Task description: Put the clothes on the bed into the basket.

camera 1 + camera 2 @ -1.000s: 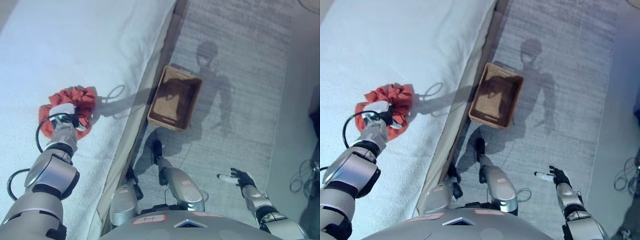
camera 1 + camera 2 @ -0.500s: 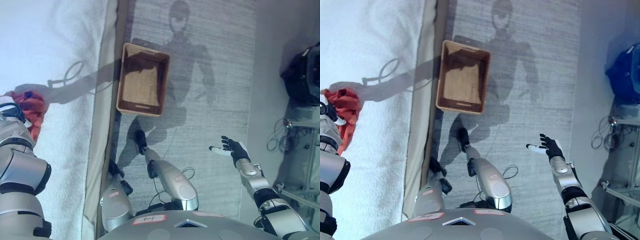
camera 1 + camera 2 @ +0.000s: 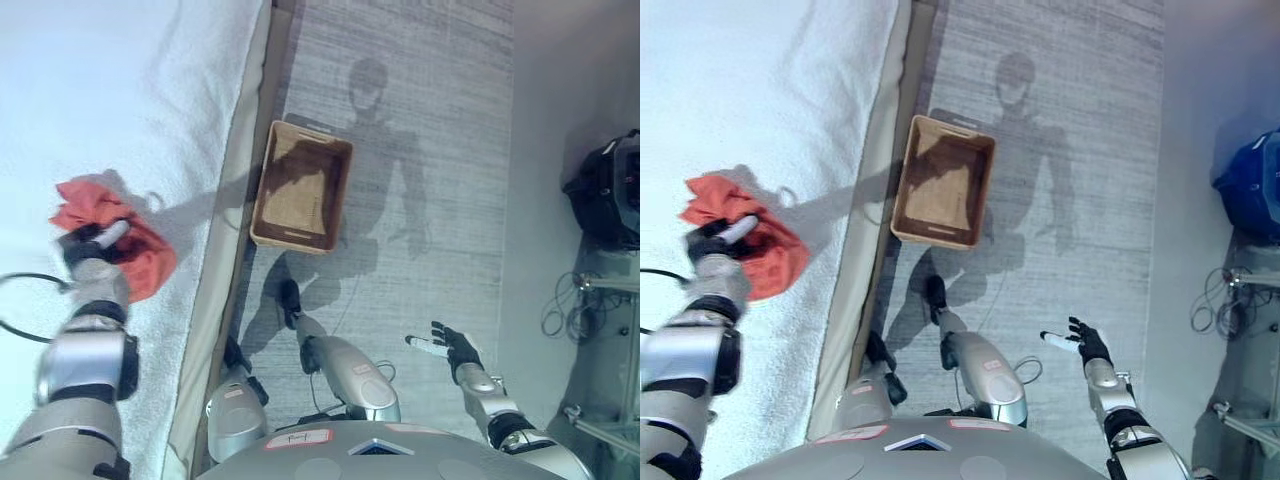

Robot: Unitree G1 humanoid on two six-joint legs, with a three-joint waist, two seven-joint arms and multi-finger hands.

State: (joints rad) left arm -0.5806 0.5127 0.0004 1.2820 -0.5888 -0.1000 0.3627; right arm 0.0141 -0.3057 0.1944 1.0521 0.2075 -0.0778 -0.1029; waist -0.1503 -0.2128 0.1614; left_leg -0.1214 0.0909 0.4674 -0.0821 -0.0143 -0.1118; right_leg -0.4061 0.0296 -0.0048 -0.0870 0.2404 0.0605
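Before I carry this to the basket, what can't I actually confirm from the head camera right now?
- Underside of the red cloth and how much the left hand has gathered: the hand and the folds cover it, both views.
- Near inside wall of the basket: its rim hides it.
- Rest of the bed: cut off at the left and top edges, so other clothes are unconfirmed.

No readable text, no labels, numbers or signs legible on bed, basket, cloth or floor
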